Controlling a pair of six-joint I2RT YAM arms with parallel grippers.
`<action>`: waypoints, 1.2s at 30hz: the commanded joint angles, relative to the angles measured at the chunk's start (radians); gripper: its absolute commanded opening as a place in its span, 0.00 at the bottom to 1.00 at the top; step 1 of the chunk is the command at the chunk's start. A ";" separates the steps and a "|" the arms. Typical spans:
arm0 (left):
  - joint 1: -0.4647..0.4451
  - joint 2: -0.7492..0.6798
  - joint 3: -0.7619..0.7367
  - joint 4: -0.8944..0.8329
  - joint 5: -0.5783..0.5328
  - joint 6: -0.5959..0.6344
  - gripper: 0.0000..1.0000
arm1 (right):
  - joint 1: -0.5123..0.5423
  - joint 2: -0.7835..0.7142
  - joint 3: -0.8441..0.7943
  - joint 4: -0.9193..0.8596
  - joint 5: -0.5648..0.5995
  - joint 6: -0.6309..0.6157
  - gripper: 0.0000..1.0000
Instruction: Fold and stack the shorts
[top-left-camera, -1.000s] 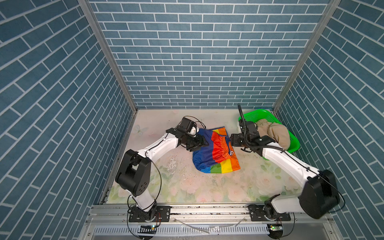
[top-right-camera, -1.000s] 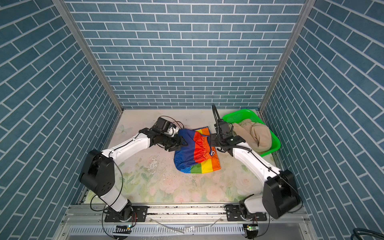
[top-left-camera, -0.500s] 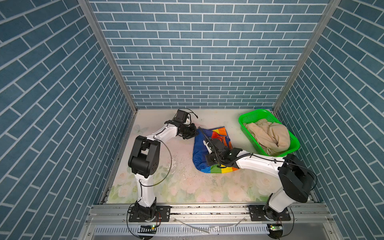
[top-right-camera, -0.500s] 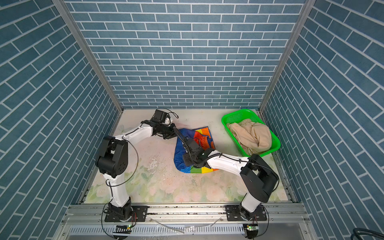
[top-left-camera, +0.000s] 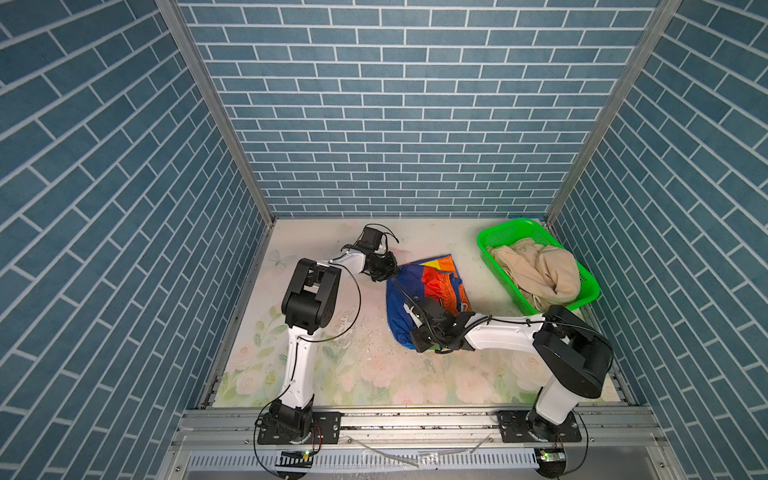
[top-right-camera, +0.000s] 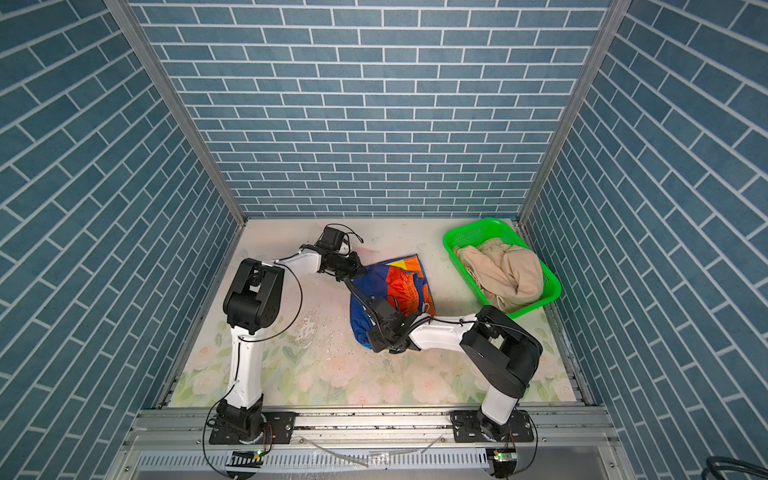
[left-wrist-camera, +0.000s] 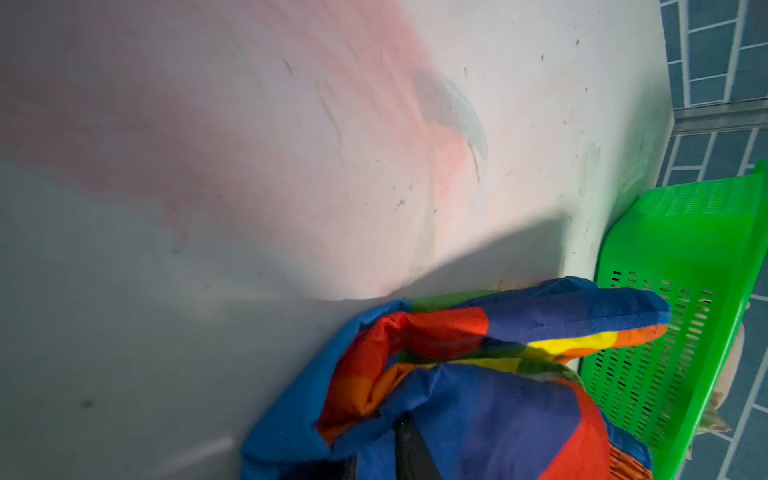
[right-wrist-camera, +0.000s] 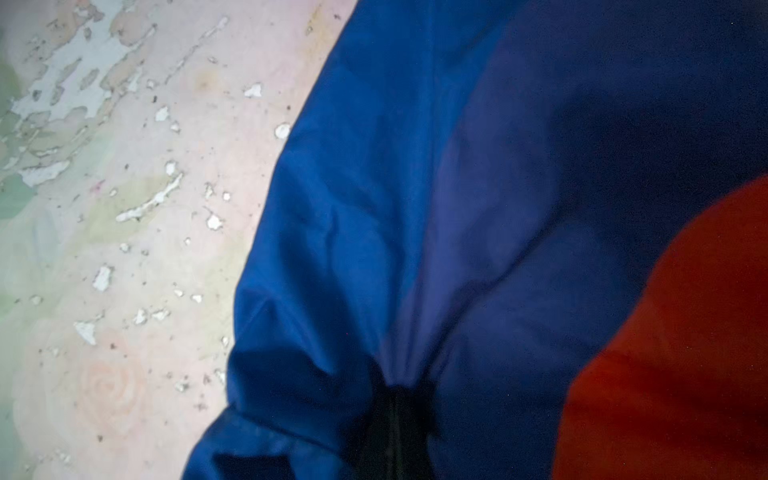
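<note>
Shows the left pincer (top-left-camera: 387, 271) clenched on the far left corner of the rainbow-striped shorts (top-left-camera: 428, 286), low over the desk (top-left-camera: 332, 374). Confirms this grasp in the left wrist view, with blue and red cloth bunched tightly around one dark finger (left-wrist-camera: 411, 451) at the picture's edge.

Shows the right pincer (top-left-camera: 417, 337) likewise clenched, grasping the near left edge of the same garment. Reveals, in the right wrist view, blue fabric drawn in radiating creases into the dark tips of the right pincer (right-wrist-camera: 395, 411).

Locates the rainbow-striped shorts near the middle of the desk in both top views, crumpled and partly doubled over. Shows the blue cloth toward the left and the red, orange and yellow panels toward the far right. Shows the right forearm reaching in from the right across the garment's near end.

Marks a bare strip of desk between this garment and the green basket (top-left-camera: 498, 232), set in the far right corner near the brick wall (top-left-camera: 395, 124). Locates the beige shorts (top-left-camera: 540, 270) loosely heaped inside that basket, filling most of it.

Notes a pale flower print on the desk, with chipped, flaking patches just left of the blue cloth.
</note>
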 joint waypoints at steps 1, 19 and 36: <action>0.006 0.025 0.003 0.010 -0.038 0.001 0.20 | 0.023 0.006 -0.061 -0.072 -0.011 0.016 0.00; -0.005 -0.087 -0.036 -0.055 -0.057 0.030 0.21 | 0.040 -0.086 0.052 -0.061 -0.012 -0.065 0.00; -0.004 -0.030 -0.008 -0.065 -0.053 0.045 0.22 | 0.083 0.066 0.064 -0.121 -0.144 -0.073 0.00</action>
